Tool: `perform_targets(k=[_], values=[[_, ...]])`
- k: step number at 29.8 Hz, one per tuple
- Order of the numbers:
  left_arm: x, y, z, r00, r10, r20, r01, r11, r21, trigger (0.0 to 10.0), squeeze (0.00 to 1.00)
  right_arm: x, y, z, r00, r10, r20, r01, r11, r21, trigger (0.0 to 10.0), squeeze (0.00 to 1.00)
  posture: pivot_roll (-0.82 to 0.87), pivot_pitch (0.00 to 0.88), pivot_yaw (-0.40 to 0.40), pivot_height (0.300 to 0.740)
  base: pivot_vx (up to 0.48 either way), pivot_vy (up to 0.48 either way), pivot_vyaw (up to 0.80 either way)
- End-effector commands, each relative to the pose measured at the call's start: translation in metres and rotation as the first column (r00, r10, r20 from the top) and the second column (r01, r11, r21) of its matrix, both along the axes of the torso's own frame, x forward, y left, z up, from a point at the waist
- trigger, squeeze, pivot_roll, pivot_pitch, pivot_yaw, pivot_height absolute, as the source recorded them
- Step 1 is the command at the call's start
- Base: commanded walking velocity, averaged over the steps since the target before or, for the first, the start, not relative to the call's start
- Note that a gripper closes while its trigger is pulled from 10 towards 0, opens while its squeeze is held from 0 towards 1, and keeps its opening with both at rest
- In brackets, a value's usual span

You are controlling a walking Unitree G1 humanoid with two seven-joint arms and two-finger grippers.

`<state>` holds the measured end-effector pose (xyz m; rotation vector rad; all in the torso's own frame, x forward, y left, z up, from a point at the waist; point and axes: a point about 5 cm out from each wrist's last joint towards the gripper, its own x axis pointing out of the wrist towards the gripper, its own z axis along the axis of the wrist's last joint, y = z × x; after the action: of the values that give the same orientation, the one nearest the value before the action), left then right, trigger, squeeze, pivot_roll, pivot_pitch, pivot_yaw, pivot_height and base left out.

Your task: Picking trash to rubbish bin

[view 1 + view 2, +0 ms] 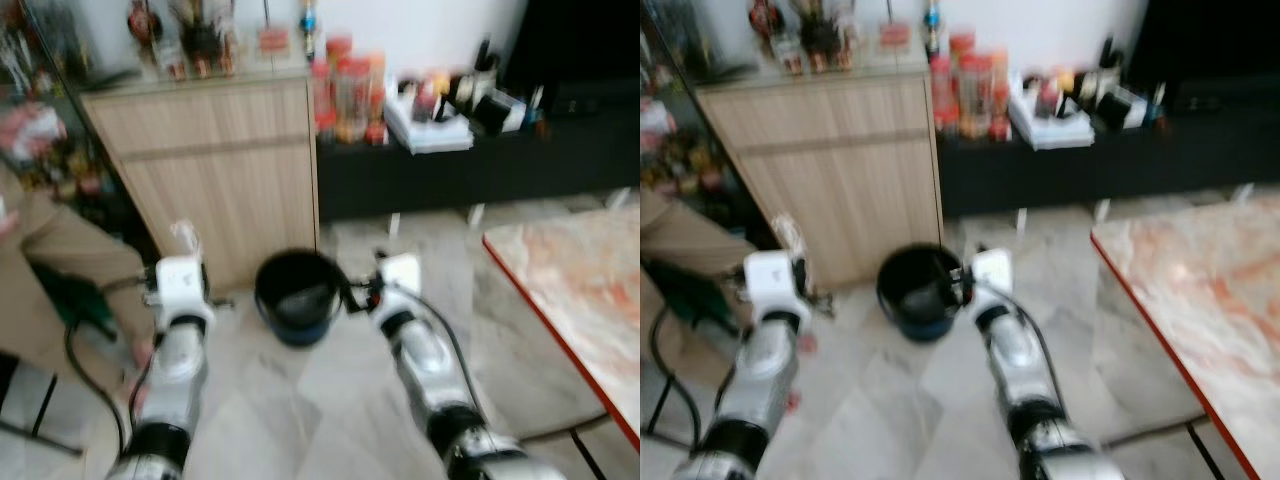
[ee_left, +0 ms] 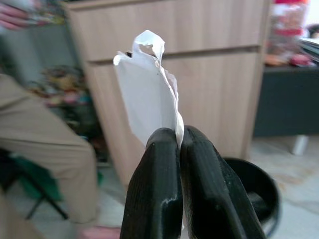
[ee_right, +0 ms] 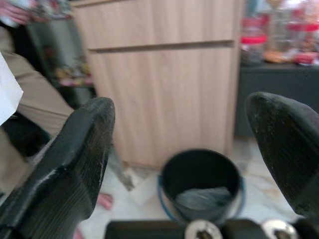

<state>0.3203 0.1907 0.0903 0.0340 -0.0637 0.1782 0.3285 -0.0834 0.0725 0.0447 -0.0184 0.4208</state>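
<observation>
The left gripper [image 2: 178,149] has its two black fingers pressed together on a torn scrap of white paper [image 2: 147,94], which stands up out of the tips; in the head views that scrap [image 1: 184,236] rises at about 10 o'clock from the black rubbish bin [image 1: 296,296], well short of the rim. The bin sits on pale marble floor [image 1: 330,400] just in front of the corner of a light wooden cabinet [image 1: 225,170], with something grey lying in its bottom [image 3: 202,197]. The right gripper [image 3: 189,149] is spread wide, its fingers either side of the bin's mouth in the wrist view, its wrist close to the rim at 3 o'clock. At 3 o'clock farther out runs the red edge of a marble-topped table [image 1: 580,290], with open floor between it and the bin. A person in beige trousers [image 1: 60,255] sits at 9 o'clock, close beside the left arm. A low black unit [image 1: 470,165] crowded with jars lies at 1 o'clock.
</observation>
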Motion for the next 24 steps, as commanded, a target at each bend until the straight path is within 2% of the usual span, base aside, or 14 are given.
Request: perform_targets(k=[1,5,8,10,12,14,19,22,24], values=[[0.001,-0.001,0.003,1.000,0.003,0.014,-0.003,1.000,-0.002,10.0,0.00,0.002,-0.004,0.001,1.000,-0.007,-0.003,0.007,1.000,-0.008,10.0,0.00,0.07,0.000,0.054,0.740,0.000,0.000,0.79],[-0.001,0.000,0.000,1.000,0.004,0.005,-0.004,1.000,-0.014,10.0,0.00,0.002,-0.004,0.000,1.000,0.001,-0.014,-0.002,1.000,-0.004,10.0,0.00,0.07,0.000,0.044,0.740,0.000,0.000,0.71],[-0.003,-0.001,-0.006,1.000,-0.013,-0.019,0.012,0.999,-0.044,10.0,0.00,0.001,-0.004,-0.003,0.999,0.000,-0.037,0.001,1.000,0.013,10.0,0.00,0.07,0.000,0.044,0.740,0.000,0.000,0.00],[-0.004,0.001,-0.018,0.996,-0.013,-0.083,0.008,0.998,-0.060,10.0,0.00,0.000,-0.008,-0.007,0.998,-0.010,-0.057,0.010,1.000,0.001,10.0,0.00,0.07,0.000,0.039,0.740,0.000,0.000,0.00],[-0.007,0.005,-0.023,0.996,-0.020,-0.084,0.012,0.996,-0.088,10.0,0.00,-0.002,-0.012,-0.013,0.996,-0.027,-0.087,0.028,1.000,0.004,10.0,0.00,0.07,0.000,0.040,0.740,0.000,0.000,0.00],[-0.009,0.009,-0.028,0.993,-0.027,-0.118,0.018,0.997,-0.077,10.0,0.00,-0.004,-0.018,-0.020,0.990,-0.058,-0.128,0.060,0.998,0.012,10.0,0.00,0.07,0.000,0.037,0.740,0.000,0.000,0.00],[-0.016,0.015,-0.048,0.974,-0.055,-0.218,0.049,0.998,-0.029,10.0,0.00,-0.016,-0.036,-0.043,0.957,-0.136,-0.257,0.143,0.990,0.008,10.0,0.00,0.06,0.000,0.032,0.740,0.000,0.000,0.00],[-0.023,0.021,-0.062,0.954,-0.045,-0.297,0.044,0.999,-0.009,10.0,0.00,-0.028,-0.050,-0.062,0.910,-0.203,-0.361,0.216,0.976,-0.004,10.0,0.00,0.06,0.000,0.032,0.740,0.000,0.000,0.00],[-0.026,0.025,-0.068,0.943,-0.030,-0.331,0.022,0.999,-0.028,10.0,0.00,-0.036,-0.059,-0.072,0.880,-0.242,-0.409,0.258,0.966,-0.016,10.0,0.00,0.06,0.000,0.031,0.740,0.000,0.000,0.00]])
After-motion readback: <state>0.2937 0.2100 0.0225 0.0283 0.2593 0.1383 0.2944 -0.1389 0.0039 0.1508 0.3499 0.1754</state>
